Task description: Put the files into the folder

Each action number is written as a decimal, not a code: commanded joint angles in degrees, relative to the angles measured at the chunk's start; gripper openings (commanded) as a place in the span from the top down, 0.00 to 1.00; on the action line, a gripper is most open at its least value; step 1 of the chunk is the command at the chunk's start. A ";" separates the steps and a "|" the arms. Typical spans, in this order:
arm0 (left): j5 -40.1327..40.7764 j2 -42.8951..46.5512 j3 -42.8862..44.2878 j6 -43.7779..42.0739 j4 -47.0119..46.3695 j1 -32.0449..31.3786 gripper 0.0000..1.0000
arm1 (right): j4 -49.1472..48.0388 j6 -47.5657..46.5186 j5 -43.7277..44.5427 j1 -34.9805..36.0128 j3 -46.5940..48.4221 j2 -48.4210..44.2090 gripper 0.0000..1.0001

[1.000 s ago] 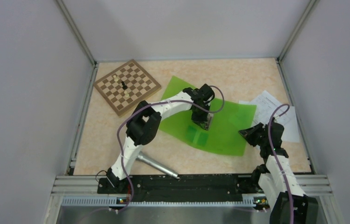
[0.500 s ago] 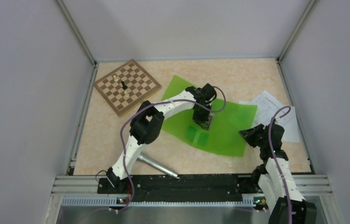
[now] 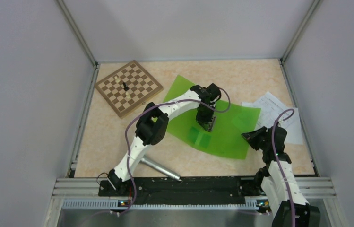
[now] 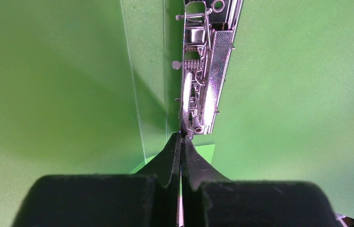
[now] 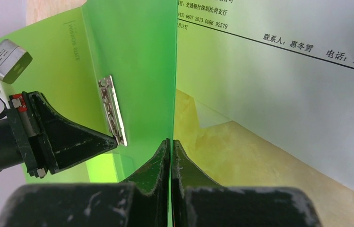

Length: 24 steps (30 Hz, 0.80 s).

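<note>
The green folder (image 3: 222,135) lies open on the table. Its metal clip (image 4: 206,71) runs along the fold. My left gripper (image 3: 206,125) points down at the fold and is shut on the near end of the clip's thin lever (image 4: 185,124). My right gripper (image 3: 249,136) is shut on the edge of the folder's right cover (image 5: 132,71) and holds it raised on edge. The files (image 3: 275,109), white sheets with black print, lie on the table right of the folder, behind the raised cover (image 5: 297,90). The left gripper (image 5: 111,140) and the clip (image 5: 112,113) also show in the right wrist view.
A brown chessboard (image 3: 128,87) with a few pieces stands at the back left. A metal cylinder (image 3: 158,168) lies near the front edge by the left arm's base. Walls close the table on three sides.
The left arm's elbow has shifted slightly right while its gripper stays on the clip. The right gripper has barely moved and keeps the cover.
</note>
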State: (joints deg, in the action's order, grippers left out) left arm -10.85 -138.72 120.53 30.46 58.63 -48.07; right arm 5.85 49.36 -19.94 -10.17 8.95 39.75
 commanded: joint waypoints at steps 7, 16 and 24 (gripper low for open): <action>-1.62 -2.12 -0.16 -1.16 -6.02 -0.53 1.00 | -1.74 3.27 2.47 5.34 -0.73 1.03 1.00; 3.57 -4.72 0.80 -0.10 -7.01 -0.02 1.00 | -2.47 5.19 3.68 7.52 -0.29 1.65 1.00; 10.27 -6.20 3.71 -5.74 -6.68 1.14 1.00 | -3.48 17.00 5.58 8.56 -6.80 -5.83 1.00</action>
State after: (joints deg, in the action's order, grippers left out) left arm -8.08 -140.31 124.36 28.32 59.59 -47.07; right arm 1.61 58.96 -12.12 -3.38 5.41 39.31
